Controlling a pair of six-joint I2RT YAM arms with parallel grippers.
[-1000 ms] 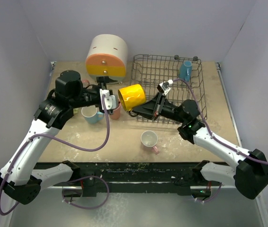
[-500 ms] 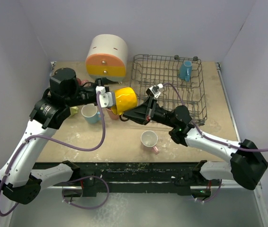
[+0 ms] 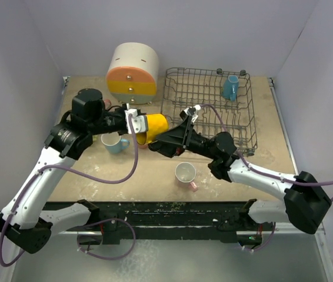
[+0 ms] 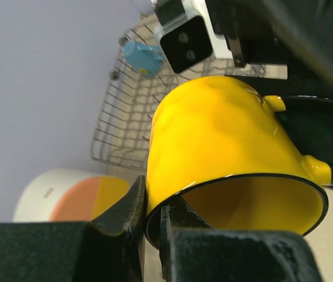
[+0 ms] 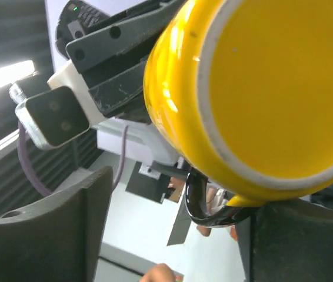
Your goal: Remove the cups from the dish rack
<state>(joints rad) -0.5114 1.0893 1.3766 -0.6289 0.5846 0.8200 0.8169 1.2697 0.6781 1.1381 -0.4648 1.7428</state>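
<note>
A yellow mug point(image 3: 153, 126) with a black handle hangs on its side above the table, between my two arms. My left gripper point(image 3: 137, 127) is shut on its rim, one finger inside and one outside point(image 4: 153, 205). My right gripper point(image 3: 167, 141) stands open around the mug's base and handle point(image 5: 181, 197), fingers point(image 5: 66, 235) apart from it. The dark wire dish rack point(image 3: 246, 126) sits at the back right with a light blue cup point(image 3: 230, 88) upside down in its far corner. The rack point(image 4: 125, 117) and blue cup point(image 4: 143, 57) also show in the left wrist view.
A round cream cabinet point(image 3: 132, 70) with orange and yellow drawers stands left of the rack. On the table are a light blue mug point(image 3: 115, 142), a white mug with a pink handle point(image 3: 186, 174) and a salmon cup point(image 3: 145, 141) under the yellow mug.
The yellow mug travelled left from the rack's edge. My left gripper closed on its rim, and my right gripper, which was holding it, opened.
</note>
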